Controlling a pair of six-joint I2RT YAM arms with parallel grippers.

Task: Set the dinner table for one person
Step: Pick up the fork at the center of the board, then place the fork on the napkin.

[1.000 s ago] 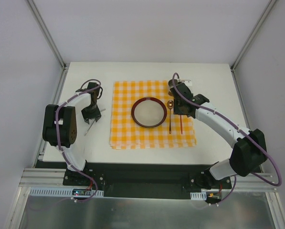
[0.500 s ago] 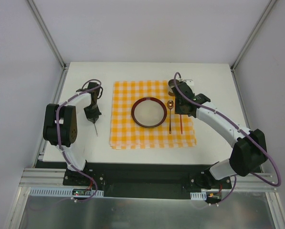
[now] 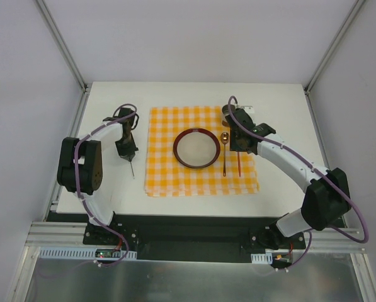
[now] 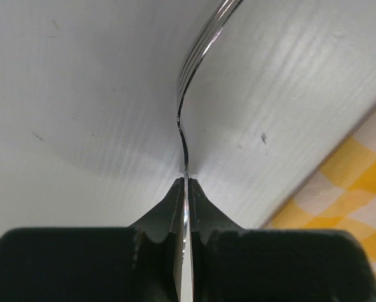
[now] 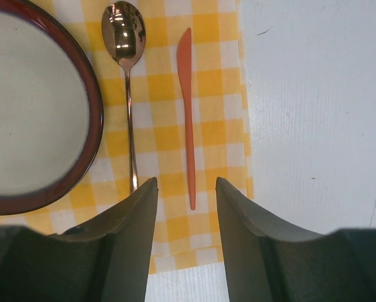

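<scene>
From above, the white table [image 3: 282,113] is seen under the plate [image 3: 196,148], reaching well beyond it on every side. The plate is set near the middle of a checkered mat [image 3: 165,179]. Just right of the plate a spoon [image 3: 225,154] is laid, bowl at the far end. An orange knife [image 3: 239,162] is laid just right of the spoon, parallel to it. The right gripper [image 3: 239,146] is held over the knife's far end, right of the plate. The left gripper [image 3: 127,153] is placed well left of the plate, off the mat. A fork [image 3: 131,168] is seen pointing from it toward the near edge.

In the left wrist view, the left gripper [image 4: 186,189] is clenched on the fork [image 4: 194,60], which is seen edge-on between the closed jaws. The fork is held over bare table [image 4: 80,94]. A corner of the mat [image 4: 358,182] is seen on the side toward the plate.

In the right wrist view, the right gripper [image 5: 186,185] is released, its jaws standing apart above the mat [image 5: 219,94]. The plate's dark red rim [image 5: 96,113] is seen at the left. The spoon [image 5: 128,94] lies just right of it, and the knife [image 5: 188,113] lies one step further right. Bare table [image 5: 313,113] is shown further right of the plate, past the mat's edge.
</scene>
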